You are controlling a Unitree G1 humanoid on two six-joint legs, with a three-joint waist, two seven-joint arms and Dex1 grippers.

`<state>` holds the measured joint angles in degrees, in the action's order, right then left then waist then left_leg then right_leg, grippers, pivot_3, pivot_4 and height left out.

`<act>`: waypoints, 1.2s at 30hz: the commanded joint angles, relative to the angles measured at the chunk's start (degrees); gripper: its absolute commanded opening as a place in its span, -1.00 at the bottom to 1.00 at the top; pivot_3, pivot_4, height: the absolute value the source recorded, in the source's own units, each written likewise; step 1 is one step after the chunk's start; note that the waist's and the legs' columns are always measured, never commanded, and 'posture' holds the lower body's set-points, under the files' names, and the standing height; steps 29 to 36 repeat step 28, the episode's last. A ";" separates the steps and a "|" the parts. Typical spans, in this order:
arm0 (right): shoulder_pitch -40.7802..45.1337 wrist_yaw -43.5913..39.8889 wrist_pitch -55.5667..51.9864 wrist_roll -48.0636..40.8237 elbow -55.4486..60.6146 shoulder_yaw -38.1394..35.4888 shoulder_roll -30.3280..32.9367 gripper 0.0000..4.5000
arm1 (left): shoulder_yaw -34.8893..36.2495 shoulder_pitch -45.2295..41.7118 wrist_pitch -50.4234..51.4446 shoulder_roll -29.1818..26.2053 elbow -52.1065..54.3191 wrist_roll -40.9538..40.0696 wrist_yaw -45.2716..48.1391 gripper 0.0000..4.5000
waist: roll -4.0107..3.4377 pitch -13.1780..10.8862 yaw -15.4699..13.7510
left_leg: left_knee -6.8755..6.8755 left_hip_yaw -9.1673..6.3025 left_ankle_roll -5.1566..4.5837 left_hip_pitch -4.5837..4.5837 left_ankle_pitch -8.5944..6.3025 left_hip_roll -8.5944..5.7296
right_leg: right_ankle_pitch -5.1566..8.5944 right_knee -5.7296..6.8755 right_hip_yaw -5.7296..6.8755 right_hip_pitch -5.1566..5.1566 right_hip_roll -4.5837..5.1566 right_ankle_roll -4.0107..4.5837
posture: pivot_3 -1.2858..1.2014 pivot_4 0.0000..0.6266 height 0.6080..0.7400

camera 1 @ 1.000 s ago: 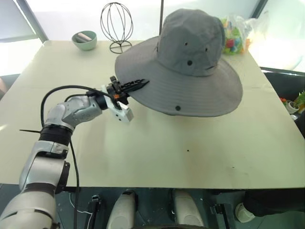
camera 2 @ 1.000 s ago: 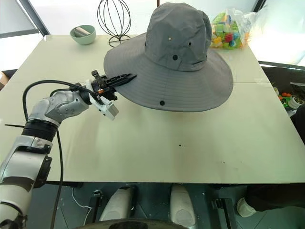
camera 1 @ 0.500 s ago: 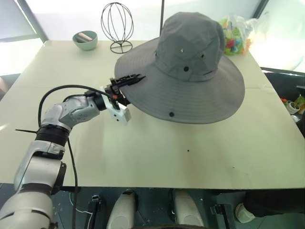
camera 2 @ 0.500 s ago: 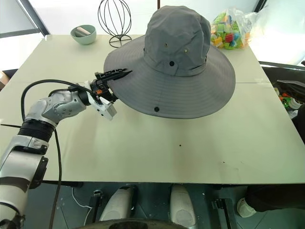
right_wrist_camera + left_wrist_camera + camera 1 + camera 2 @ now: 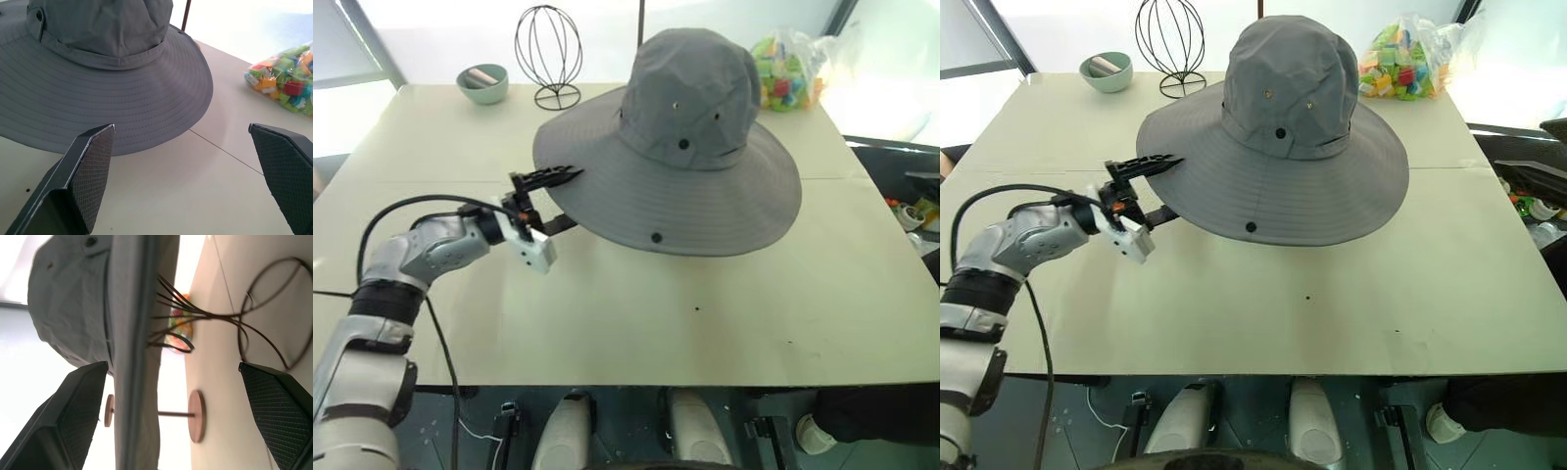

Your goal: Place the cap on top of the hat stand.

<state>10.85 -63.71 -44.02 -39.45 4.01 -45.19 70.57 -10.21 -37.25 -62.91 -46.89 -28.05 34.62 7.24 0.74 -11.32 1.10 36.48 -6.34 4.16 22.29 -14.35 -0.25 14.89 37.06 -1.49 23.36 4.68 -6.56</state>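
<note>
My left gripper (image 5: 551, 196) stands open with the cap (image 5: 680, 147) brim edge between its fingers, the cap resting level atop the stand (image 5: 205, 318) just right of it; my right gripper (image 5: 186, 181), open, hovers beside.

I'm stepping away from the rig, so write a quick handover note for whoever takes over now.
Left gripper: open, brim edge of the cap between its fingers, not clamped.
Right gripper: open, holding nothing, hanging off the cap's right side.
The cap sits over the hat stand, whose wire cage shows under the brim.
Done: cap placed and let go.
Left: draw both arms clear without snagging the brim, and check that it sits straight.
</note>
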 commanded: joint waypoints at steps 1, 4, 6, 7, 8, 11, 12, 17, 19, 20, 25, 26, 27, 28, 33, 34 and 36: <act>3.12 -0.53 2.79 0.39 -1.86 2.14 1.59 1.00 | 4.46 2.64 0.97 -2.19 3.91 -1.61 -2.23 0.99 | -0.02 0.01 -0.09 | 0.00 0.00 0.00 0.00 0.00 0.00 | 0.00 0.00 0.00 0.00 0.00 0.00 | 0.03 -0.52 1.00; 5.61 -0.91 4.26 0.91 -3.93 5.21 1.70 1.00 | 6.32 6.24 2.11 -4.16 5.93 -2.62 -1.71 0.99 | -0.02 0.01 -0.27 | 0.01 0.00 0.00 0.01 0.00 0.00 | 0.00 0.00 0.00 -0.01 0.02 0.00 | 0.03 -0.52 1.00; 6.72 -1.77 5.25 1.30 -5.34 6.71 1.90 1.00 | 7.63 9.37 4.61 -5.75 7.32 -8.76 1.25 0.99 | -0.04 0.00 -0.19 | 0.00 0.00 0.00 0.02 0.00 0.00 | 0.00 0.00 0.00 0.00 0.01 0.00 | 0.03 -0.52 1.00; 7.36 -2.41 5.88 1.70 -6.54 7.59 2.19 1.00 | 8.39 11.65 9.27 -6.76 8.33 -15.98 5.56 0.99 | -0.05 0.00 -0.15 | 0.00 0.01 0.00 0.02 0.00 0.00 | 0.00 0.00 0.00 0.01 0.01 0.01 | 0.03 -0.52 1.00; 7.75 -2.93 6.40 2.03 -7.44 8.16 2.38 1.00 | 8.92 13.37 12.87 -7.45 9.35 -21.13 8.76 0.99 | -0.06 0.00 -0.11 | -0.02 0.01 0.00 0.01 0.00 0.00 | 0.00 0.00 0.00 0.02 0.01 0.01 | 0.03 -0.52 1.00; 8.96 -4.74 7.81 3.36 -11.10 10.11 3.45 1.00 | 13.06 17.41 25.57 -10.41 12.11 -35.56 18.74 0.99 | -0.10 -0.02 -0.01 | -0.04 0.01 0.00 0.01 0.00 0.02 | 0.01 0.03 0.00 0.04 0.01 0.02 | 0.03 -0.52 1.00; 9.28 -5.33 8.16 3.80 -12.25 10.64 3.78 1.00 | 14.73 18.38 29.53 -11.31 12.77 -39.10 21.42 0.99 | -0.12 -0.03 0.05 | -0.04 0.00 0.00 0.01 0.00 0.02 | 0.01 0.03 0.00 0.04 0.01 0.02 | 0.03 -0.52 1.00; 11.97 -8.25 10.58 5.80 -17.83 14.39 5.43 1.00 | 26.31 21.63 63.76 -19.46 13.18 -66.20 45.31 0.99 | -0.20 -0.07 0.40 | -0.09 0.04 -0.01 0.00 -0.01 0.03 | 0.02 0.04 -0.01 0.07 0.00 0.05 | 0.03 -0.52 1.00; 13.32 -9.04 11.02 6.17 -18.85 15.84 5.59 1.00 | 28.35 19.11 75.93 -21.63 11.70 -72.08 49.96 0.99 | -0.26 -0.10 0.69 | -0.13 0.04 -0.01 0.00 0.00 0.03 | 0.03 0.05 0.00 0.09 -0.01 0.05 | 0.03 -0.52 1.00; 14.16 -9.59 11.38 6.39 -19.31 16.82 5.60 1.00 | 29.47 17.36 81.34 -23.15 11.33 -75.66 54.14 0.99 | -0.30 -0.12 0.70 | -0.16 0.04 -0.01 -0.01 0.00 0.03 | 0.04 0.05 0.01 0.09 -0.01 0.05 | 0.03 -0.52 1.00; 18.91 -10.62 12.29 7.26 -20.79 20.72 4.91 1.00 | 31.42 8.27 96.39 -26.65 11.68 -84.18 65.42 0.99 | -0.32 -0.14 1.41 | -0.21 0.04 -0.01 0.00 -0.01 0.03 | 0.06 0.03 0.00 0.10 0.00 0.03 | 0.03 -0.52 1.00; 20.10 -10.57 12.30 7.24 -20.81 21.49 4.57 1.00 | 31.12 5.28 98.11 -26.36 11.61 -84.84 65.42 0.99 | -0.33 -0.15 1.45 | -0.22 0.04 -0.01 0.00 0.00 0.03 | 0.07 0.04 0.00 0.12 0.00 0.04 | 0.03 -0.52 1.00; 21.05 -10.50 12.21 7.06 -20.35 22.19 4.12 1.00 | 30.43 2.41 99.01 -25.56 11.78 -84.84 64.60 0.99 | -0.36 -0.14 1.55 | -0.22 0.03 -0.01 0.00 0.00 0.03 | 0.07 0.06 0.01 0.14 0.00 0.05 | 0.03 -0.52 1.00; 21.66 -10.33 12.28 6.99 -19.87 22.78 3.71 1.00 | 29.84 0.53 99.07 -24.73 12.30 -84.49 64.05 0.99 | -0.36 -0.14 1.55 | -0.27 0.03 0.00 0.00 0.00 0.03 | 0.08 0.05 0.00 0.17 -0.01 0.06 | 0.03 -0.52 1.00; 21.66 -10.33 12.28 6.99 -19.87 22.78 3.71 1.00 | 29.84 0.53 99.07 -24.73 12.30 -84.49 64.05 0.99 | -0.36 -0.14 1.55 | -0.27 0.03 0.00 0.00 0.00 0.03 | 0.08 0.05 0.00 0.17 -0.01 0.06 | 0.03 -0.52 1.00; 21.66 -10.33 12.28 6.99 -19.87 22.78 3.71 1.00 | 29.84 0.53 99.07 -24.73 12.30 -84.49 64.05 0.99 | -0.36 -0.14 1.55 | -0.27 0.03 0.00 0.00 0.00 0.03 | 0.08 0.05 0.00 0.17 -0.01 0.06 | 0.03 -0.52 1.00; 21.66 -10.33 12.28 6.99 -19.87 22.78 3.71 1.00 | 29.84 0.53 99.07 -24.73 12.30 -84.49 64.05 0.99 | -0.36 -0.14 1.55 | -0.27 0.03 0.00 0.00 0.00 0.03 | 0.08 0.05 0.00 0.17 -0.01 0.06 | 0.03 -0.52 1.00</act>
